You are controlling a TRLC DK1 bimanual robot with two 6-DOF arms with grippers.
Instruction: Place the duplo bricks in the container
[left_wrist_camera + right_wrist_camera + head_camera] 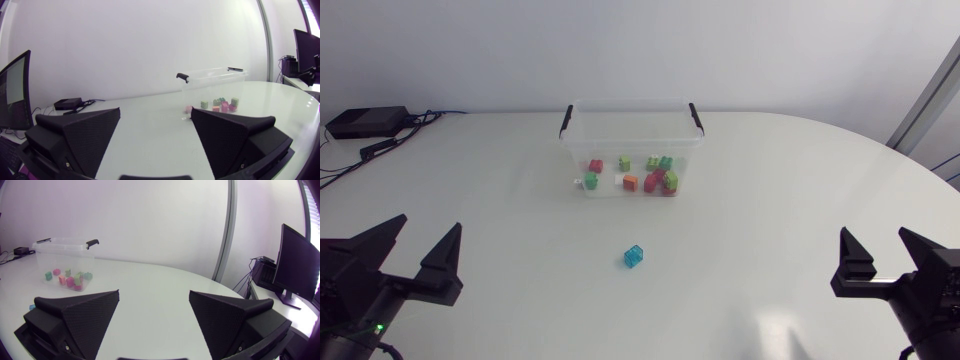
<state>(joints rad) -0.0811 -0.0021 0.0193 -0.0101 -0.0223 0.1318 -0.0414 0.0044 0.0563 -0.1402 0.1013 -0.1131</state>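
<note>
A clear plastic container (631,128) with black handles stands at the table's far middle, and several red, green and orange duplo bricks (650,180) lie inside it. One light blue brick (634,257) sits alone on the table in front of the container. My left gripper (419,247) rests open at the near left corner, nothing between its fingers. My right gripper (882,250) rests open at the near right corner, likewise empty. From the left wrist the container (212,85) shows far ahead of the left gripper (156,120); from the right wrist the container (62,255) lies ahead beside the right gripper (154,302).
A black box (365,122) with cables (390,142) lies at the table's far left edge. White tabletop (780,200) stretches between both grippers and the container.
</note>
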